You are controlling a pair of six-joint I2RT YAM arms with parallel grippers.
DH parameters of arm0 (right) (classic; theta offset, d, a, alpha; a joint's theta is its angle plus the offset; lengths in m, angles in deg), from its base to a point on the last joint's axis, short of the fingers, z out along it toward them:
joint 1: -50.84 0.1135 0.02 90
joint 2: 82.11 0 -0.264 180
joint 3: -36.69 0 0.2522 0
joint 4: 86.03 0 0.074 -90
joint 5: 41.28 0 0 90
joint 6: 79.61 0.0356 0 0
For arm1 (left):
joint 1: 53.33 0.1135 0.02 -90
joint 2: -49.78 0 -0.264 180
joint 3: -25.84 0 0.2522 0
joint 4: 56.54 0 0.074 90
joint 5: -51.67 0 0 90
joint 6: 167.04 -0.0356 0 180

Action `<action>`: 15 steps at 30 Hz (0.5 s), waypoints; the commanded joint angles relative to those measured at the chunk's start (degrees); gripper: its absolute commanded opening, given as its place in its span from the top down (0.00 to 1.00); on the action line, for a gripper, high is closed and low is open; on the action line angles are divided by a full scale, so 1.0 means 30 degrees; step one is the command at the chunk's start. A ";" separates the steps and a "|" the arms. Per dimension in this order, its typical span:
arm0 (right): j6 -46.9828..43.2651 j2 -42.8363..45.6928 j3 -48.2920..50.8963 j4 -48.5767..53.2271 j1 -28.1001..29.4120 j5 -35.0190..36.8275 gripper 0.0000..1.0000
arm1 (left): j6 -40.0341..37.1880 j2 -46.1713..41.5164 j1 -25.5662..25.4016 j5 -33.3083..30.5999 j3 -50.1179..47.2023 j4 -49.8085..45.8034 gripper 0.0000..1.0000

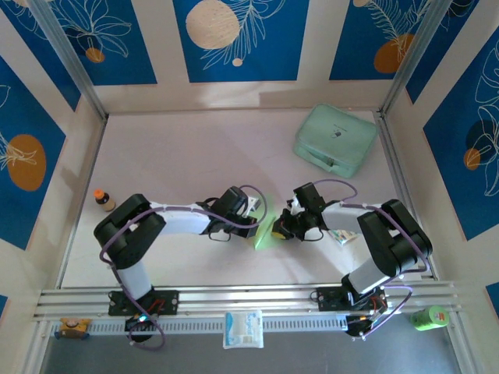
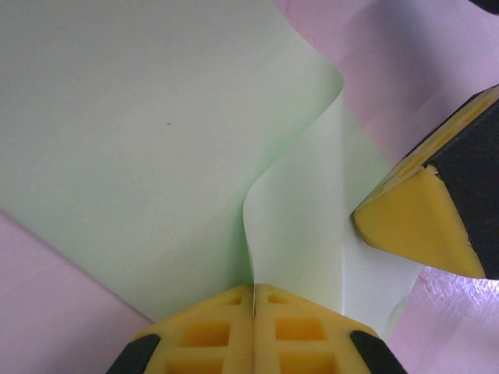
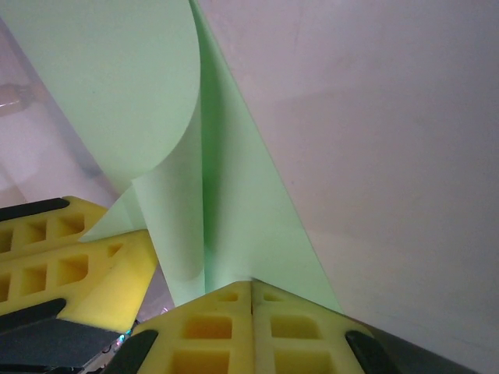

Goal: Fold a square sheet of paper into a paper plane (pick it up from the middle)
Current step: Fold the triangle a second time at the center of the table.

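Paper sheet [image 1: 265, 232] sits mid-bench [image 1: 179, 156], toward the near edge, btwn the two grippers. It's partly lifted & bent into a loose fold, not flat. Left gripper [image 2: 253, 294] is closed tight on one edge of it, pads together w/ the sheet pinched in the seam. Right gripper [image 3: 251, 287] is likewise closed, but only resting its tips on the sheet, coming in from the right, just beside the left one. So both grippers are close together on the same part of the sheet.

Handling, my read: v. light, thin, floppy. It curls under its own weight, as the rolled-over flap in both wrist views shows. Prob. no stiffness except along a crease. Likely to tear or crumple if the grippers pull apart or twist. Foam pads should hold w/o slip. Best hold: shallow edge pinch, close to the fold line, so the flap can be laid over & pressed flat. Keep tension low. Mint case [image 1: 335, 140] is far right, well apart, no issue.
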 commanded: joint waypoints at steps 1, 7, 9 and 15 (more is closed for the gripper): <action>-0.0442 -0.0324 -0.0032 0.1651 -0.0063 0.0841 1.00 | -0.0083 -0.0604 0.0283 -0.0399 -0.0250 -0.0296 0.98; -0.0474 -0.0412 -0.0096 0.1686 -0.0096 0.0758 1.00 | -0.0061 -0.0433 0.0324 -0.0299 -0.0345 -0.0157 0.98; -0.0458 -0.0416 -0.0097 0.1685 -0.0096 0.0725 1.00 | -0.0087 -0.0298 0.0318 -0.0403 -0.0222 -0.0354 0.98; -0.0516 -0.0386 -0.0184 0.1824 -0.0096 0.0744 1.00 | 0.0001 -0.0408 0.0334 -0.0649 -0.0335 -0.0226 0.98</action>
